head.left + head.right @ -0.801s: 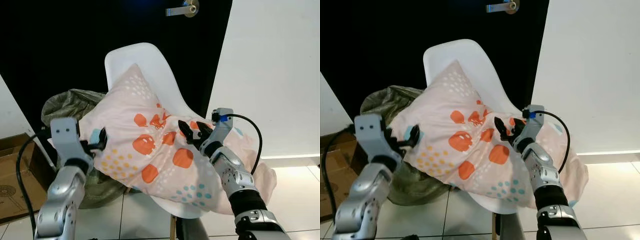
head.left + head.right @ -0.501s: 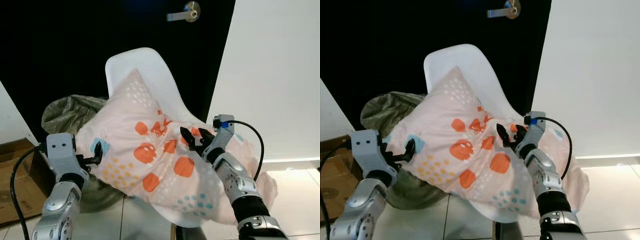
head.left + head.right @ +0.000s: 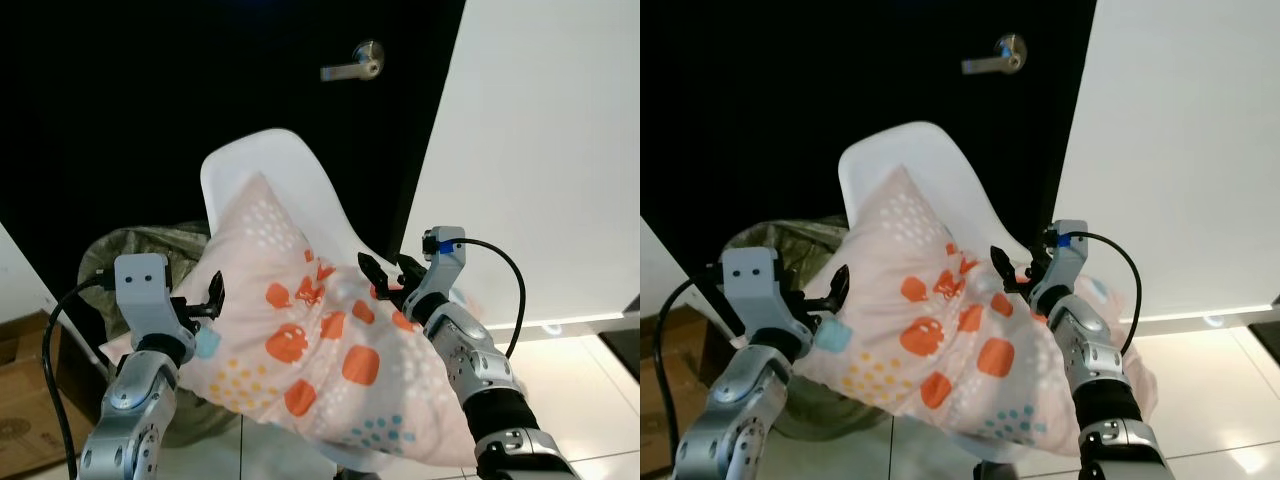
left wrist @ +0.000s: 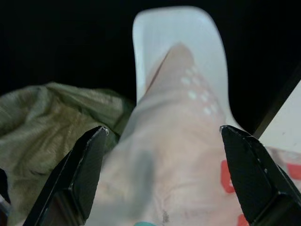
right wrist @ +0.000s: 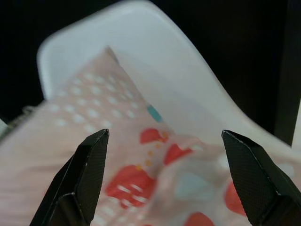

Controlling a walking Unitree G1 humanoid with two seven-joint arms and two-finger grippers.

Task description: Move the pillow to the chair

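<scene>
Both grippers are at the pillow [image 3: 320, 350], one at each side, and both stand with fingers spread apart, clamped on nothing. Left gripper [image 3: 212, 297] hovers at the pillow's near left edge; right gripper [image 3: 388, 277] sits just over its right part, fingertips close to the fabric. Between them the pillow lies in the white chair [image 3: 262, 165], one corner propped up against the backrest and the lower end hanging out over the front rim of the seat.

Judging from this, the pillow is delivered and the step in hand is letting go and backing clear. To do it well, I would keep the fingers wide and draw each arm straight back and slightly up, so no fingertip catches the loose cover and drags the pillow forward. The overhanging lower end looks like the weak point: a small tug could slide it off the seat.

Beyond the left gripper, beside the chair, slumps an olive-green bag [image 3: 140, 250], close enough to brush on the way out. Behind the chair is a dark door with a lever handle [image 3: 352, 62], and past the right gripper a white wall [image 3: 540, 150].
</scene>
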